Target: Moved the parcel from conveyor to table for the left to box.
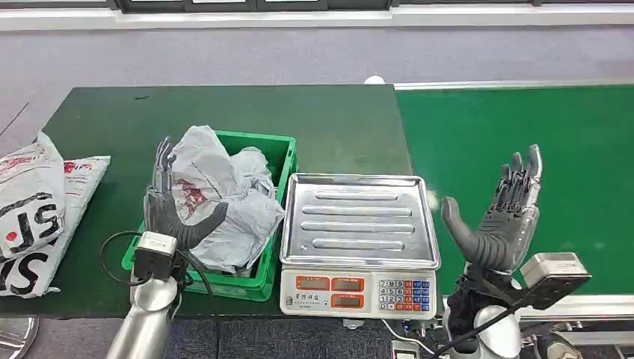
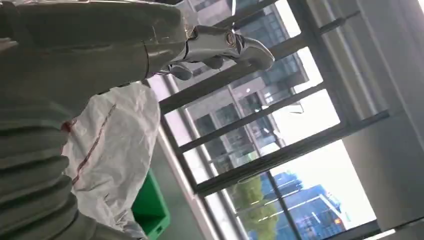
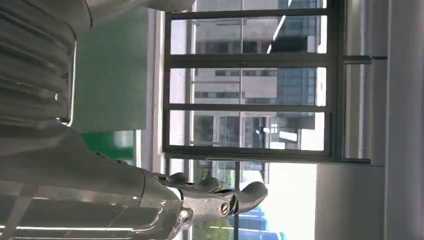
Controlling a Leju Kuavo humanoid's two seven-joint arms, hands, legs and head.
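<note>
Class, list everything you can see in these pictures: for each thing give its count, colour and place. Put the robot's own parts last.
Crate: one, green, on the dark green table, left of the scale.
Parcels in crate: several, grey-white bags, heaped in it.
Parcels: two, white with lettering, at the table's left end.
Scale: one, steel tray, keypad front, centre.
Conveyor: one, bright green, right.
Left hand: open, beside the crate.
Right hand: open, raised over the conveyor.

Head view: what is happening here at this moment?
A humanoid robot stands at a green table with both hands raised and empty. The left robot hand is open beside a green crate filled with grey parcels. The right robot hand is open over the conveyor, next to an empty scale.
</note>
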